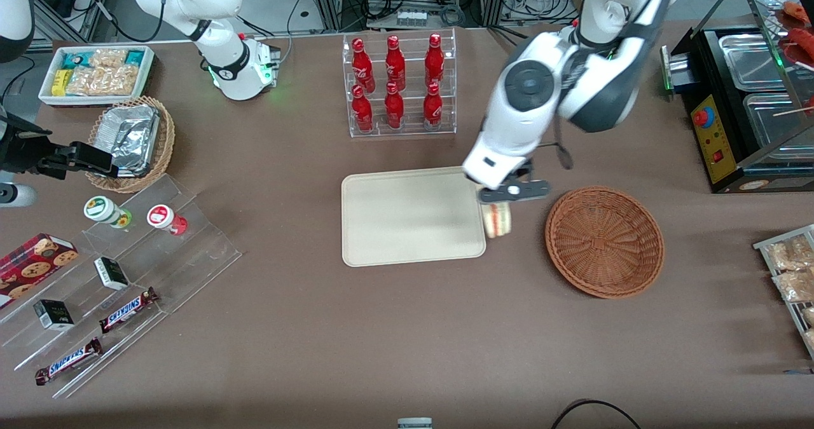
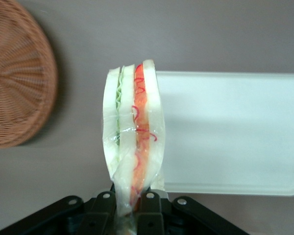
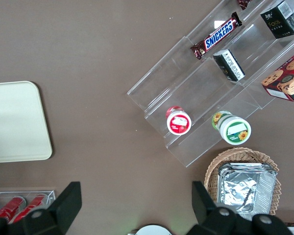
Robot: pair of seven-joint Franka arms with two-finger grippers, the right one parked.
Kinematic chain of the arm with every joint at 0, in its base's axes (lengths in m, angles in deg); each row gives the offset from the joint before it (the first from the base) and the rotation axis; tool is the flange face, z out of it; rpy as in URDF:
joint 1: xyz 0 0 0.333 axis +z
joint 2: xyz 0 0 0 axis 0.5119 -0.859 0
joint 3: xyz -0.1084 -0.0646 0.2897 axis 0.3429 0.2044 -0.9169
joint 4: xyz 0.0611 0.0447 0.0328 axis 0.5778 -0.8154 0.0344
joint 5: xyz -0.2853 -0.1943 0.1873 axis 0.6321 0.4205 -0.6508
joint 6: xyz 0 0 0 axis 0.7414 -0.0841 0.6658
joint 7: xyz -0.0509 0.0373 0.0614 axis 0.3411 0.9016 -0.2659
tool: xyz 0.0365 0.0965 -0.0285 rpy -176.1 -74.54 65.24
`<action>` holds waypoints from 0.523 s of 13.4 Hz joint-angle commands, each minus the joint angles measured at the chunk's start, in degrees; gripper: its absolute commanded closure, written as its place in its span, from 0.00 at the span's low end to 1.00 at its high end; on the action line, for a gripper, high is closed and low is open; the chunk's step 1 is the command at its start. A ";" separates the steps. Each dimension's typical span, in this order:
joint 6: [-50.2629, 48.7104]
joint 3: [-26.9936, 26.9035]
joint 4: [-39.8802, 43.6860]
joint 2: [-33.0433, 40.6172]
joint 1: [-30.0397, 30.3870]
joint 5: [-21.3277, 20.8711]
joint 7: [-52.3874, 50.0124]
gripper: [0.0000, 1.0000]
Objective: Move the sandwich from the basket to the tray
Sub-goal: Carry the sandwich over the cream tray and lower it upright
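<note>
My left gripper [image 1: 502,201] is shut on the clear-wrapped sandwich [image 1: 497,219] and holds it in the air between the tray and the basket, right at the tray's edge toward the working arm's end. In the left wrist view the sandwich [image 2: 133,127] hangs from the fingers [image 2: 104,208], showing white bread with green and red-pink filling. The cream-beige tray [image 1: 381,251] lies flat in the middle of the table; it also shows in the left wrist view [image 2: 235,132]. The reddish-brown wicker basket [image 1: 604,241] stands beside it with nothing in it [image 2: 14,78].
A clear rack of red bottles [image 1: 397,86] stands farther from the front camera than the tray. A tan basket with a foil container [image 1: 130,140], a white bin of snacks [image 1: 95,73] and clear stepped shelves with candy [image 1: 121,289] lie toward the parked arm's end. A black food warmer [image 1: 750,105] stands toward the working arm's end.
</note>
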 commanded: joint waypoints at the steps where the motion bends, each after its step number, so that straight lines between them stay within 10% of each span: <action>1: -0.67 -0.85 7.24 -8.27 -5.63 -0.60 -2.60 1.00; 7: 9.16 -0.94 9.10 -17.33 -13.11 -0.95 -9.81 1.00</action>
